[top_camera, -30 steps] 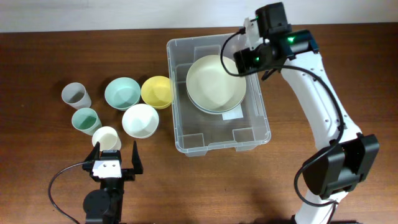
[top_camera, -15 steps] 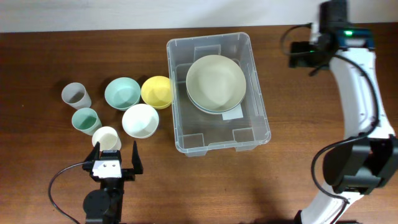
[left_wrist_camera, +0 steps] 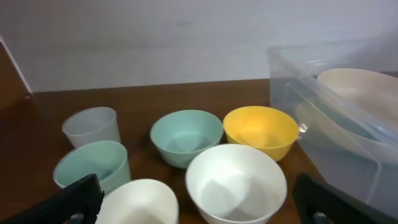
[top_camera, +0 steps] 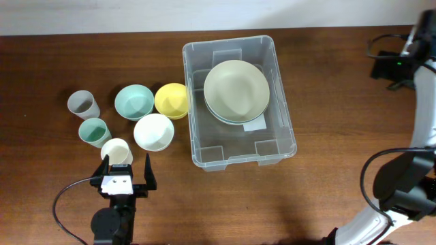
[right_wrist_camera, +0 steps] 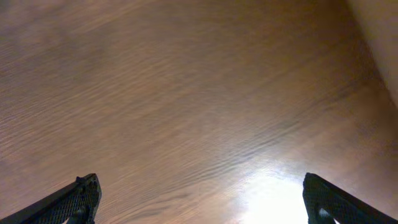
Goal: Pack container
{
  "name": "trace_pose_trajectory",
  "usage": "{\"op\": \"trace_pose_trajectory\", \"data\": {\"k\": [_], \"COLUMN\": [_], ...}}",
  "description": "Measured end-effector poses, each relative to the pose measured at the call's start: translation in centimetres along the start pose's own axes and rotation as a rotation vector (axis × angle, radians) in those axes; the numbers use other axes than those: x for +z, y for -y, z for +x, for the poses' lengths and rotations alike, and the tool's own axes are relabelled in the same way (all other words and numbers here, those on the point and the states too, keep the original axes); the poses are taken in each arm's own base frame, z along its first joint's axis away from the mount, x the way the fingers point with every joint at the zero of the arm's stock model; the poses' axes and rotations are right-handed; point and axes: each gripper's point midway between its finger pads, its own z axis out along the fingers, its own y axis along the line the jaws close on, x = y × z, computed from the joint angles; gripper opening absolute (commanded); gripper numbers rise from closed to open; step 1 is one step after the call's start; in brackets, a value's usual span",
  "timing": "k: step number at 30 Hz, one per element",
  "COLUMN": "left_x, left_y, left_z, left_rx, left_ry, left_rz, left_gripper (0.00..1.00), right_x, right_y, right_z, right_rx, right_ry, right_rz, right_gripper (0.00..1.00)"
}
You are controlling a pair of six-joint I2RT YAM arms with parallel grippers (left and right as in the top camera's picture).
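Ahead of the black-fingered left hand [top_camera: 127,170] stand a cream cup [top_camera: 116,150], a white bowl [top_camera: 152,131] and a mint cup [top_camera: 93,131]. Beyond them are a teal bowl [top_camera: 133,102], a yellow bowl [top_camera: 171,99] and a frosted grey cup [top_camera: 82,104]. To the hand's right, the clear container [top_camera: 193,102] holds a pale cream bowl [top_camera: 236,88] and a white label [top_camera: 255,124]. The surface [top_camera: 54,68] is dark brown wood grain.

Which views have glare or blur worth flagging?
Right wrist: the table grain looks smeared, with a bright glare patch near the bottom edge. Left wrist: the white bowl is in focus; the container wall looks hazy, with one small highlight. Overhead: even light, sharp except for the motion-blurred right arm, no glare.
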Motion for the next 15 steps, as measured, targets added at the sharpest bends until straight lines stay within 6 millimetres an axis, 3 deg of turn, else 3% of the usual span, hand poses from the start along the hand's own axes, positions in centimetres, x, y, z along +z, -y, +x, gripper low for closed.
{"op": "trace_pose_trajectory", "data": {"k": [5, 10, 12, 15], "left_x": [-0.3, -1.1, -1.6, -1.9], "left_y": [-1.4, -3.5, -4.4, -5.4], "left_z": [-3.4, -4.1, -6.4, -12.1], "left_rx": [0.026, 0.013, -0.005, -0.074], "left_ry": [0.134, 0.029, 0.012, 0.065], "left_rz": [-0.079, -0.192, -0.235, -0.271], "left_gripper": [1.0, 0.99, 1.0, 0.99], "right_x": [0.2, 0.2, 0.2, 0.2], "right_y": [1.4, 1.5, 1.5, 1.5], "right_z": [0.0, 0.0, 0.0, 0.0], "right_rx": [0.026, 0.027, 0.028, 0.027], "right_ry": [-0.004, -0.004, -0.004, -0.004], "right_rz": [0.015, 0.015, 0.016, 0.016], "right_gripper": [0.99, 0.99, 0.99, 0.99]}}
